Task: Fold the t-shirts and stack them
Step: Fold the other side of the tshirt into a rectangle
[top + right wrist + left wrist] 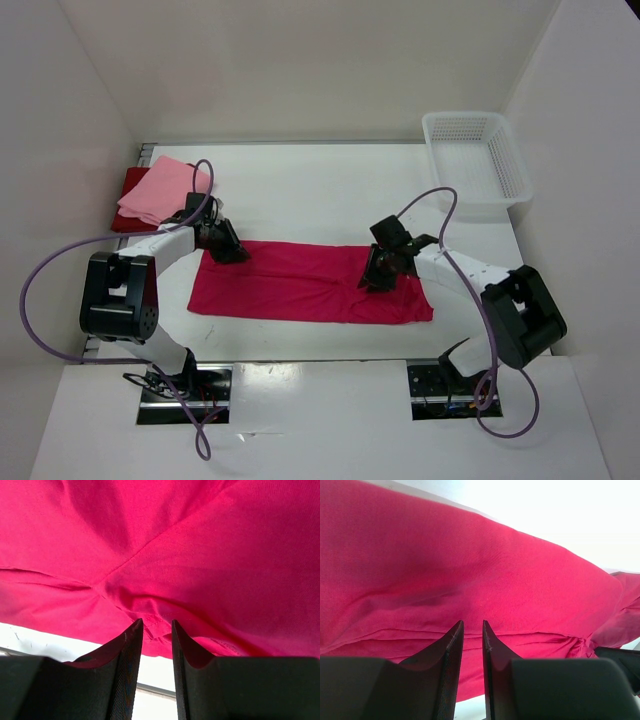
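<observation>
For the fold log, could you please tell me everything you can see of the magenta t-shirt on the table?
The magenta t-shirt is plain soft cloth, folded into a long strip lying flat across the middle of the table, lightly creased. The left tool meets its far left corner, and the right tool meets its right part, where the cloth puckers; whether either grips it is unclear.

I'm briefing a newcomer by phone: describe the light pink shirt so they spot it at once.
Start at the white table and go to its far left corner. There the light pink shirt lies folded on a dark red shirt, paler than it and than the magenta shirt spread mid-table.
</observation>
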Motion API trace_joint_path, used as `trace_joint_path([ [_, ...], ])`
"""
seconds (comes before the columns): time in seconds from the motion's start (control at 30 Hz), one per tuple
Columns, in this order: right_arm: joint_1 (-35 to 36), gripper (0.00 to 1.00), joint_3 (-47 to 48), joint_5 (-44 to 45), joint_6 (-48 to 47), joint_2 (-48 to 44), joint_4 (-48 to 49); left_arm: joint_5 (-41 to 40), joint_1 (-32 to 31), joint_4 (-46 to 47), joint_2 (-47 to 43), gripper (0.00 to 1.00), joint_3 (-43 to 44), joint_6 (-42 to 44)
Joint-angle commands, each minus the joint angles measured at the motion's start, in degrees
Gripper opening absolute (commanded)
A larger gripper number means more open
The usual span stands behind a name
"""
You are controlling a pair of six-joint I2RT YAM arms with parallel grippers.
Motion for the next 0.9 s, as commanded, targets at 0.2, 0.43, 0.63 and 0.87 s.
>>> trace_joint_path([
  [0.2,-0.07,0.29,-2.90,-1.24,0.29,-6.25,-3.26,0.98,-0.34,0.69,-0.14,0.29,0.88,0.43],
  [0.43,-0.07,0.37,-4.49,-1.69,0.29,-1.86,1.92,0.98,-0.34,0.70,1.00,0.29,1.50,0.43],
  [0.63,-0.07,0.43,-1.78,-2.92,0.29,2.62,4.65,0.98,-0.34,0.70,1.00,0.29,1.50,0.43],
  [0.87,-0.07,0.29,-1.77,-3.53,0.29,4.03,6.76,0.98,-0.34,1.23,1.00,0.29,1.50,-0.10],
])
